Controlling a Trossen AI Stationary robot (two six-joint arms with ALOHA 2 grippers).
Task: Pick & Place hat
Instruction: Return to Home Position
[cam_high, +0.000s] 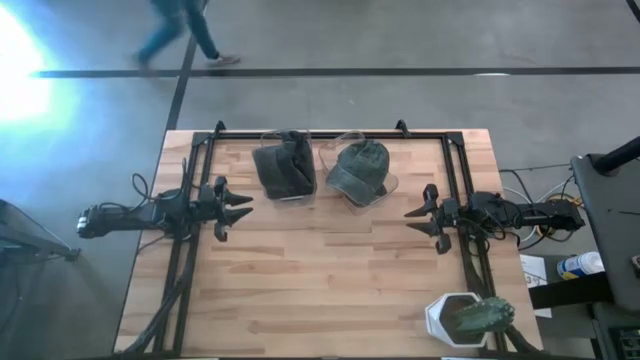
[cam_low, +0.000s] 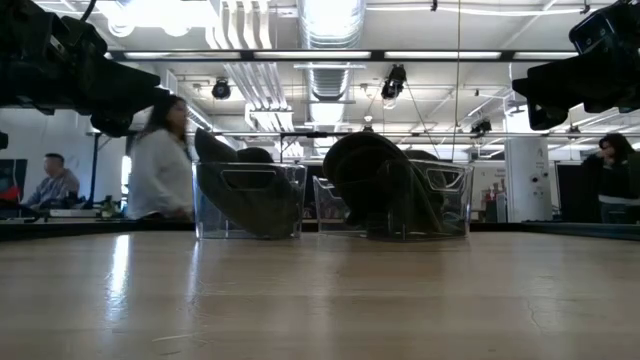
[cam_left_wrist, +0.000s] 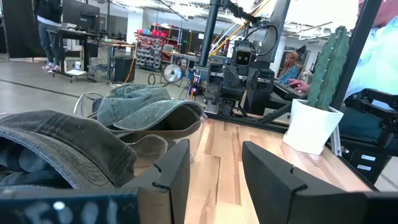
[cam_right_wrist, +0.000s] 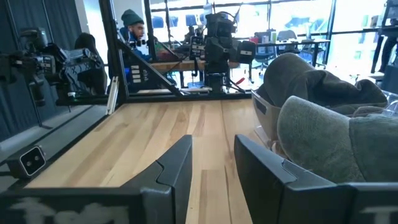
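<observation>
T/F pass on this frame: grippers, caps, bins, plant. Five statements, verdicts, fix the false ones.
1. The left gripper is shut on a cap. False: it is open and empty, over the table's left side.
2. The gray cap sits in the right bin. True.
3. The right gripper is open. True.
4. A cap lies on the tabletop between the arms. False: the black cap is in the left bin.
5. A potted cactus stands at the table corner on the right arm's side. True.
</observation>
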